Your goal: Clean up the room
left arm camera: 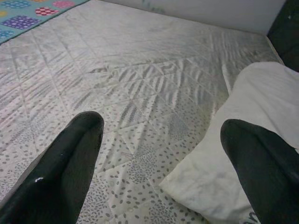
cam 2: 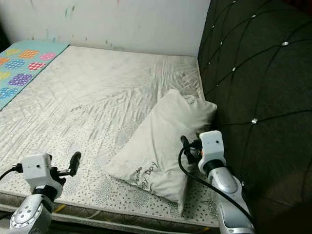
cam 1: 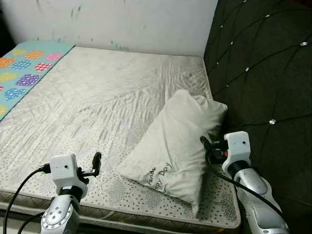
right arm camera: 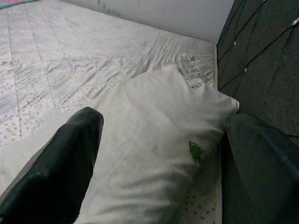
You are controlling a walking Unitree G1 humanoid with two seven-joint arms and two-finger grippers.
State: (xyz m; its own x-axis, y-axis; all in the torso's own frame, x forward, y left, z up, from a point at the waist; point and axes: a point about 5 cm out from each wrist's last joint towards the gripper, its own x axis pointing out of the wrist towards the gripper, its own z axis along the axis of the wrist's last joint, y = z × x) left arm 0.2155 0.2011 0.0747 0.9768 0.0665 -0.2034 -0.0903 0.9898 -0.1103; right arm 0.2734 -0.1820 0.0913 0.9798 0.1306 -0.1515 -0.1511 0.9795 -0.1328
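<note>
Nearest the camera, the left gripper [cam 1: 96, 163] hangs high over the front edge of the mattress [cam 1: 97, 107], well above the dotted quilting. Its two black fingers [left arm camera: 70, 163] stand wide apart with nothing between them, and in the left wrist view they frame bare mattress and a corner of the pillow [cam 1: 175, 141].

On the other side, the right gripper [cam 1: 207, 146] sits beside the pillow's right flank, close to the dark tufted headboard [cam 1: 263, 73]. Its fingers are also spread wide and hold nothing; in the right wrist view one finger [right arm camera: 60, 163] lies over the pillow's cloth and the other against the headboard side, with the pillow stretching ahead between them. Whether either finger actually touches the cloth cannot be told.

The pillow is pale, off-white, and lies slantwise on the right part of the mattress, its far end propped against the headboard and its near end flat on the quilting (dark handwriting-style lettering runs along the near corner, and a small green mark shows on its side in the right wrist view).

Farther back, the mattress runs wrinkled to a white wall [cam 1: 122, 19] flecked with small coloured marks. At the far left lies a teal blanket [cam 1: 22, 68] printed with coloured, patterned patches.
</note>
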